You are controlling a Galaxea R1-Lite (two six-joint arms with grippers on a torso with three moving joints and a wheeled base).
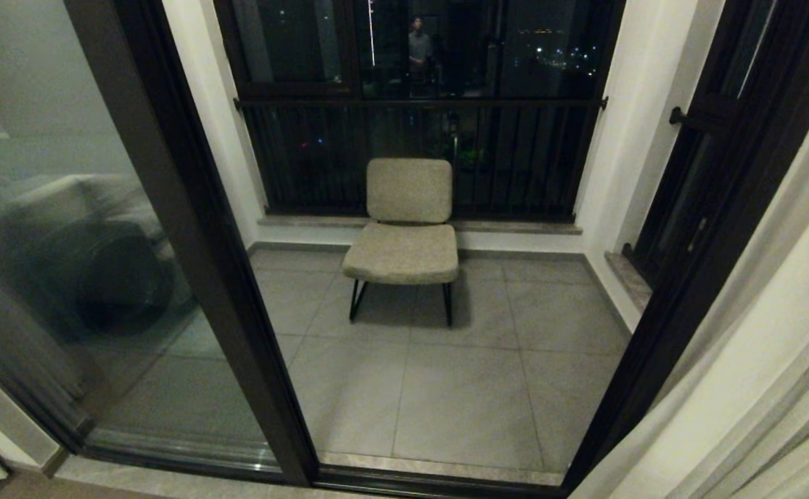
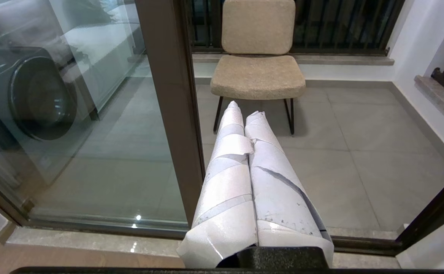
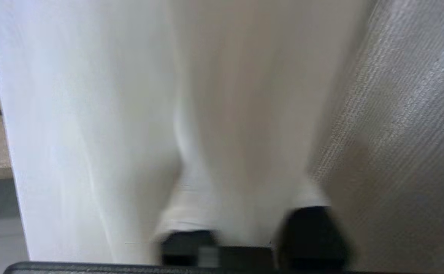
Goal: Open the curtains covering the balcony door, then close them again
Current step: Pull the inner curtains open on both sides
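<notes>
Balcony beyond; right gripper (image 3: 241, 213) (fingers parted) against curtains (image 3: 130, 114).

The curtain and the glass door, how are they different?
The curtain is pale, soft and folded; the balcony door is hard glass in a dark frame. The curtain sits bunched at the right, while the door glass stands at the left. Both are tall.
</notes>
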